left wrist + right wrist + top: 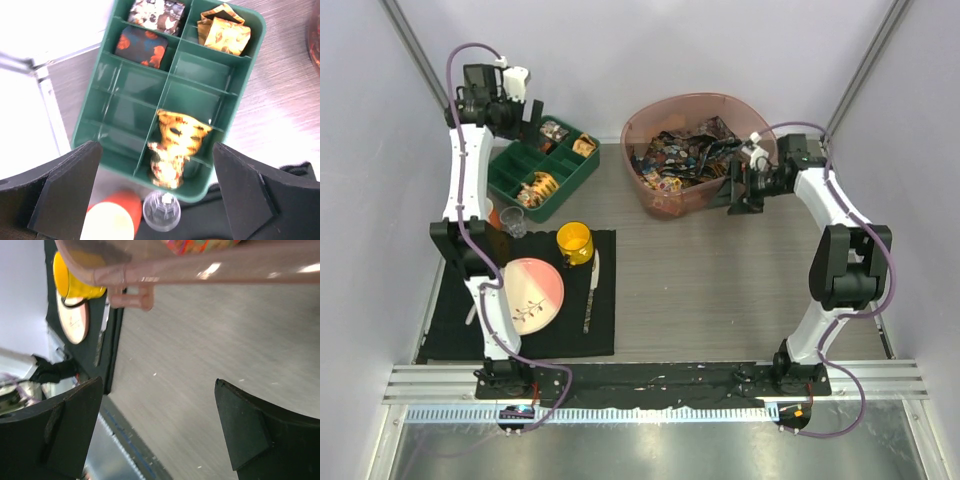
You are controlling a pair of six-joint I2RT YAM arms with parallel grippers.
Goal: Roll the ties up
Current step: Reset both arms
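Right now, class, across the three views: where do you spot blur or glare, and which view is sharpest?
Top external: sharpest, evenly lit, with glare on the metal rail. Left wrist: the nearest rolled tie in the green tray is smeared. Right wrist: bright glints on the pink bowl rim, tabletop soft.

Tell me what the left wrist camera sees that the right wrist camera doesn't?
Only the left wrist view: a green tray holding five rolled ties, with a small clear glass beside it. Only the right wrist view: a yellow mug, a plate and a knife. Both: a pink bowl's rim, the grey tabletop and the camera's own black fingers, spread open.
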